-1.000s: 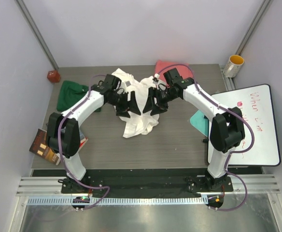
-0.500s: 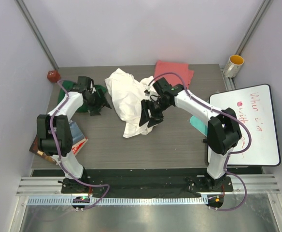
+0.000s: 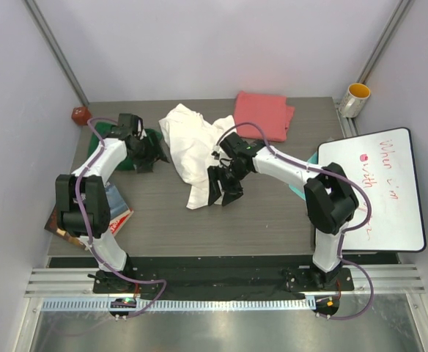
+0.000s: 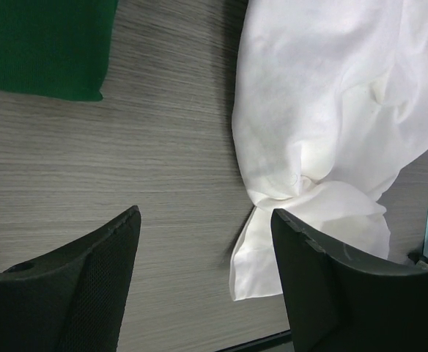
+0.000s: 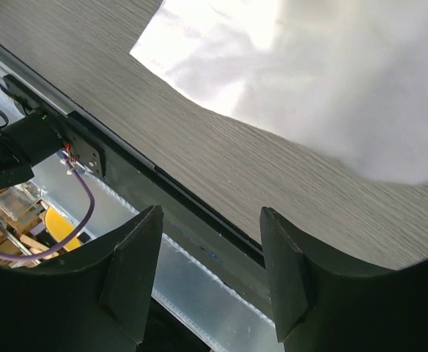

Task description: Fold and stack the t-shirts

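Left pincer and right pincer both gape wide with nothing between the jaws, one on each side of the white t-shirt. That shirt, I judge, is what my coming move turns on. It lies in a crumpled heap in the middle of the bench. Its long axis runs from the far side toward me, with a narrower tail at the near end.

My right pincer sits at that near tail, on its right side, so the right arm is the nearer one. From the right wrist, the white cloth lies just ahead of the open jaws, with bare bench between. My left pincer is off the shirt's left flank. From the left wrist, the white cloth lies to the right of the jaws. Its twisted lower fold is just beside the jaw on that side, and I cannot tell whether they touch.

The white shirt looks soft and bunched, with no sleeve or collar I can pick out, so I think it wants spreading flat before any fold. The dark green t-shirt lies at the bench's left, partly under my left arm, showing a straight, neat edge. The coral-pink t-shirt lies flat at the far side, well apart from both pincers. Nothing is stacked yet.
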Motion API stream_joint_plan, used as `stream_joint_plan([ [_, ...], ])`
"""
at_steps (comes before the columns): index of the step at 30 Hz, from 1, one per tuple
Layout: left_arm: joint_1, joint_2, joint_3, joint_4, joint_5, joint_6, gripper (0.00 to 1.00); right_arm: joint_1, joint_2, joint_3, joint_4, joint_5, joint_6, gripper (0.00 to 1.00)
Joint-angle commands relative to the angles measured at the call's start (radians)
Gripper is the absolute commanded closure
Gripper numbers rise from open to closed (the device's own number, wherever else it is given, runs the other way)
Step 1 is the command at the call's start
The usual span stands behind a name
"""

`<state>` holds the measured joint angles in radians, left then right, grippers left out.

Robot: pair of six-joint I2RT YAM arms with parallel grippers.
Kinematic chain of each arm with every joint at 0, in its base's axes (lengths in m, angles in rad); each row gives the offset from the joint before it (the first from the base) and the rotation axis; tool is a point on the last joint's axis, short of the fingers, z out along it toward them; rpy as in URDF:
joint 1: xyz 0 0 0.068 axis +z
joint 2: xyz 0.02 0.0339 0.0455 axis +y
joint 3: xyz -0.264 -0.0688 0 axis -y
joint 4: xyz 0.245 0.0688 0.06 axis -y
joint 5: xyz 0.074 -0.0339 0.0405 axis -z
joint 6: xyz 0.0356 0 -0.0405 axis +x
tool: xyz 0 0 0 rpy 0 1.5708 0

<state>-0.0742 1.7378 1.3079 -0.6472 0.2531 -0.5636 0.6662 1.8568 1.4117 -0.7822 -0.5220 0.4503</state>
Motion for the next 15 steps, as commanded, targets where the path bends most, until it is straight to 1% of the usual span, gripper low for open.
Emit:
stream_joint_plan([
  [1, 0.008, -0.05, -0.01, 0.011, -0.012, 0.036, 0.28, 0.052, 0.057, 0.079, 0.046, 0.034, 0.034, 0.38],
  [6, 0.011, -0.061, -0.05, 0.038, -0.009, 0.044, 0.28, 0.101, 0.099, 0.078, 0.08, 0.054, 0.076, 0.37],
  [10, 0.013, -0.073, -0.087, 0.058, -0.006, 0.041, 0.28, 0.116, 0.122, 0.066, 0.135, 0.069, 0.143, 0.36],
  [15, 0.013, -0.093, -0.131, 0.078, -0.003, 0.041, 0.28, 0.138, 0.151, 0.085, 0.158, 0.099, 0.172, 0.36],
])
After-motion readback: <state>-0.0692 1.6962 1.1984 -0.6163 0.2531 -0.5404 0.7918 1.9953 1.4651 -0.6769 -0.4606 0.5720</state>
